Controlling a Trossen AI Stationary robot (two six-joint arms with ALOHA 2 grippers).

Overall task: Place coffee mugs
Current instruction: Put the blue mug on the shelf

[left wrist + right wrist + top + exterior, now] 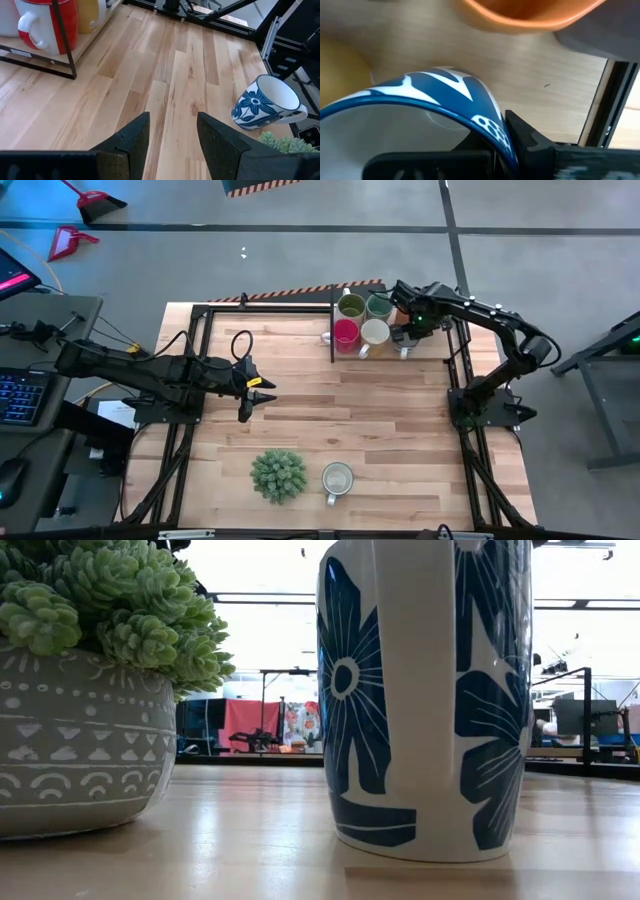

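My right gripper [502,135] pinches shut on the thin rim of a glossy white mug [420,107] with a blue pattern, inside the black wire rack [333,330] at the table's far edge; an orange mug [530,12] shows just beyond it, and olive [350,306], teal [378,306], red [346,332] and cream [374,332] mugs stand packed in the rack's compartments beside it. My left gripper [172,132] hangs over the left half of the table with its blunt dark fingers [132,137] apart and nothing between them. Ahead of it a white mug with blue flowers [262,102] stands on the near part of the table, smooth-glazed and rounded, just beside a spiky green plant [278,475] in a grey patterned pot [80,750]. The table [380,420] is pale wood planks with visible grain, framed in black metal. Around it lies grey floor with dark taped lines; a red dustpan [68,242] and brush [95,200] sit well off at the far left, and a keyboard [20,395] glows blue at my left.
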